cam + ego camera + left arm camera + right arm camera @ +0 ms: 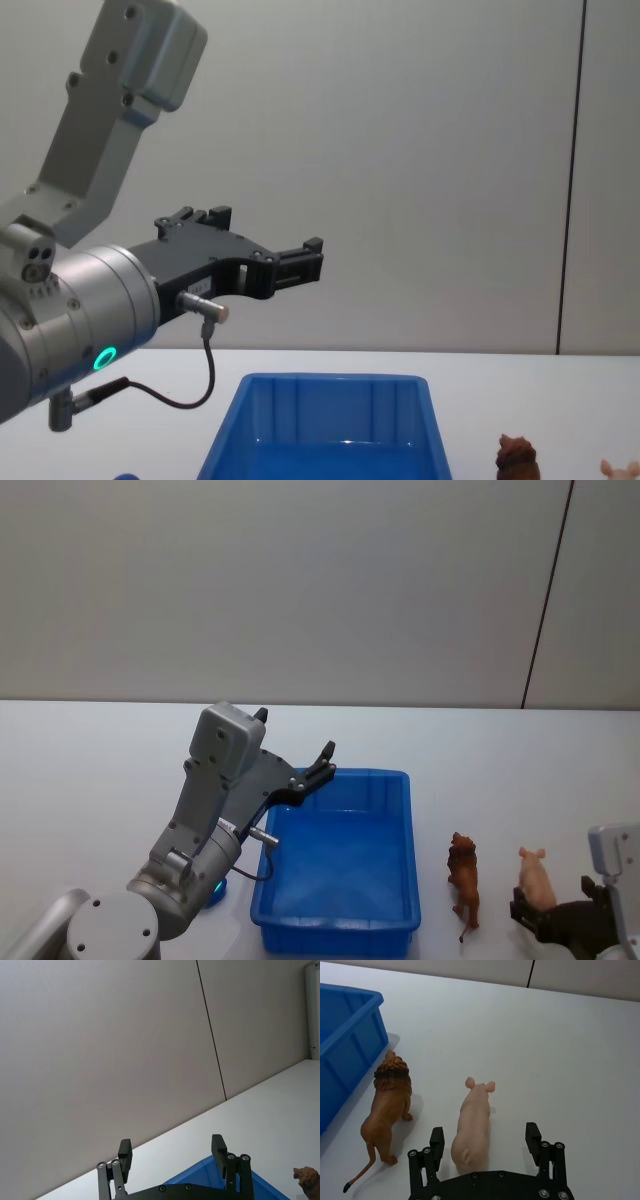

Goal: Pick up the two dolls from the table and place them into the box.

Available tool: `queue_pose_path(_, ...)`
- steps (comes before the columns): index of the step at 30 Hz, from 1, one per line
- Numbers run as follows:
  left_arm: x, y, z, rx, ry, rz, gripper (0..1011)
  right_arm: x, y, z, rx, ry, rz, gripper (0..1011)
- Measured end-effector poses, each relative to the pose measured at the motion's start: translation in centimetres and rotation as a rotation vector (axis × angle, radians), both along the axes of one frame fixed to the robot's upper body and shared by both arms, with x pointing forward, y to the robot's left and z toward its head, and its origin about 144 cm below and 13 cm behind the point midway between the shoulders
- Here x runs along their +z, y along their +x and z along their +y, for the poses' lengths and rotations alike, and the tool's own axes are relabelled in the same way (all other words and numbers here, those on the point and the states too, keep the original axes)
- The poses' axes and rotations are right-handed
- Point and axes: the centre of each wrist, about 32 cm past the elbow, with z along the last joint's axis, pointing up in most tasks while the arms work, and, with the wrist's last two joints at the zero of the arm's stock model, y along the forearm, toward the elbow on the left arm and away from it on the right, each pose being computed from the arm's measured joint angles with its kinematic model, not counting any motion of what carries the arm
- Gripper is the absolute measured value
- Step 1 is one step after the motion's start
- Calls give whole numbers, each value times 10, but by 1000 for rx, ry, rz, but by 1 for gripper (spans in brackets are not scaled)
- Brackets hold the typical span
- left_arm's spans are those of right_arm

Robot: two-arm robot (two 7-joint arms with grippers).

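From the wrist, right gripper (485,1131) gaped astride the pink doll (472,1125); left gripper (171,1142) gaped above the box (370,773); white bench (100,750).

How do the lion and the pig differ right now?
The lion is brown with a dark mane; the pig is pale pink. The lion stands beside the bin; the pig stands farther to the robot's right. The pig sits inside the open right gripper; the lion is outside it. Both stand upright on the table, outside the bin.
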Motion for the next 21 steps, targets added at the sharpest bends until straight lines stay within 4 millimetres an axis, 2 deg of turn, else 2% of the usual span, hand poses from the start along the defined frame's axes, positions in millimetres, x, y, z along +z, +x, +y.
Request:
queue_pose_path(8, 0, 0, 0, 0, 0, 0, 1001, -9, 1, 3, 4, 7, 9, 998)
queue_pose_path(13, 0, 0, 0, 0, 0, 0, 1001, -14, 3, 4, 6, 13, 10, 902)
queue_pose_path(21, 0, 0, 0, 0, 0, 0, 1001, -19, 4, 5, 8, 23, 2, 664)
